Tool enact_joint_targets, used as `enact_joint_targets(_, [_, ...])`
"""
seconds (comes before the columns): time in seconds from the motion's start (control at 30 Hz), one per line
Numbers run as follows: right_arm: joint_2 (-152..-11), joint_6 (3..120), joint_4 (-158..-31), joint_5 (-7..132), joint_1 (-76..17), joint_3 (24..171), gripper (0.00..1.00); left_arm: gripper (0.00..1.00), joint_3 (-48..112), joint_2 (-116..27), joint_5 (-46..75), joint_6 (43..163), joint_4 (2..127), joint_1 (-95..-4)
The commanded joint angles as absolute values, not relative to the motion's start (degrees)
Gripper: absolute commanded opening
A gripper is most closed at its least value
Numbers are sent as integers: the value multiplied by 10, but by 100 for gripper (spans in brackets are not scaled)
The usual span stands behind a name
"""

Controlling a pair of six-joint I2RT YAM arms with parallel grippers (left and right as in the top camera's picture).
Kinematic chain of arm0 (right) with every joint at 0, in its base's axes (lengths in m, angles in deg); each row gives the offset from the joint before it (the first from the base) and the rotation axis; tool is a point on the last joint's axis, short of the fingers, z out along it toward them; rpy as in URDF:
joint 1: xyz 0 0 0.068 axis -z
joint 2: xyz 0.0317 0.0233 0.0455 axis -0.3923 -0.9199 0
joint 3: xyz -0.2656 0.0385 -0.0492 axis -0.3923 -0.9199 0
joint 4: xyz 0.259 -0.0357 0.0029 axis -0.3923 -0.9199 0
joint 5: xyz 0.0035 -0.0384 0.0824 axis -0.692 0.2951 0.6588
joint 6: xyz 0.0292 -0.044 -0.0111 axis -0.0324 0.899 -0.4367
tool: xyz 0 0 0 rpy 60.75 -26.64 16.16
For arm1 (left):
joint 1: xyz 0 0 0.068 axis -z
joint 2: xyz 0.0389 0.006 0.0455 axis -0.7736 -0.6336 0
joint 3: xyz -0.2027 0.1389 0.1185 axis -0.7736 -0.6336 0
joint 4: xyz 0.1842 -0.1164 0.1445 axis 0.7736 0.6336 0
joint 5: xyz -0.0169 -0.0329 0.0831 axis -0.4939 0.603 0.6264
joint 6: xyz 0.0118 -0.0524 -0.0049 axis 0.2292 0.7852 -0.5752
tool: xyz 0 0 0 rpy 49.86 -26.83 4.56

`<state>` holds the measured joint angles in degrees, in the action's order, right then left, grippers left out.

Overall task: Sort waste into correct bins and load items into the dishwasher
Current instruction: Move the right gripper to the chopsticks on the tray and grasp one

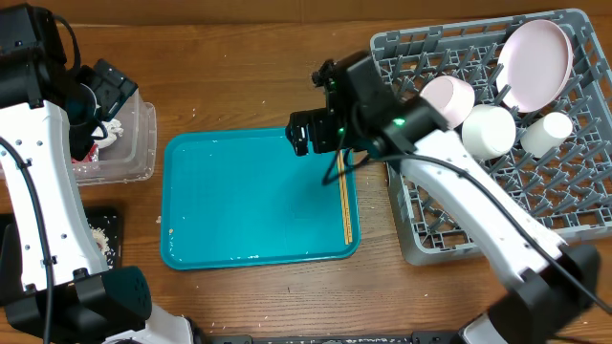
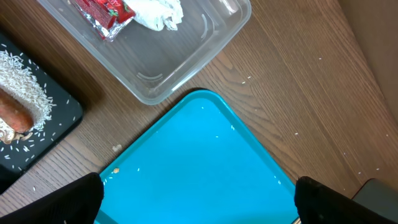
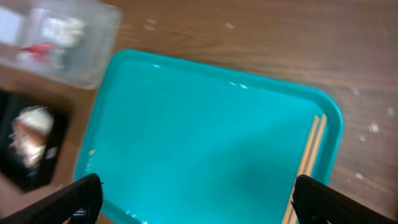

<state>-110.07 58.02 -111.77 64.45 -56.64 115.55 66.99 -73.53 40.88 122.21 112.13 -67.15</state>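
Right hand [image 1: 308,132] open, chopsticks [image 1: 345,196] — long axis near-to-far

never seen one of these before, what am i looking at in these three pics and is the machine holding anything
These are two robot arms at a wooden table, each ending in a two-finger gripper. One picture looks down from above; the other two come from cameras on the wrists, so the dark shapes at their bottom corners are each arm's own fingers.

In the middle lies a teal tray with a pair of chopsticks along its right edge. On the left, a clear tub holds a red wrapper and a white napkin; a black tray holds rice and a sausage. On the right, a grey dish rack holds white dishes.

Nothing is held: the left gripper and right gripper are both open.
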Motion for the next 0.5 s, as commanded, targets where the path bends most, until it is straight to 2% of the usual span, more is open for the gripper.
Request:
enact_joint_targets(0.0, [-1160,502,-1126,601,-570,1149,100,100,674,-736,405,1211,1121,-672])
enact_joint_targets(0.07, [-1189,482,-1133,601,-570,1149,100,100,674,-736,405,1211,1121,-672])
enact_joint_targets(0.13, [-1213,482,-1138,601,-571,1149,95,100,674,-736,405,1211,1121,-672])
enact_joint_targets(0.23, [-1243,480,-1144,601,-572,1149,80,100,674,-736,405,1211,1121,-672])
enact_joint_targets(0.33, [-1266,462,-1154,601,-572,1149,71,100,674,-736,405,1211,1121,-672])
enact_joint_targets(0.47, [-1285,463,-1159,601,-572,1149,69,100,674,-736,405,1211,1121,-672])
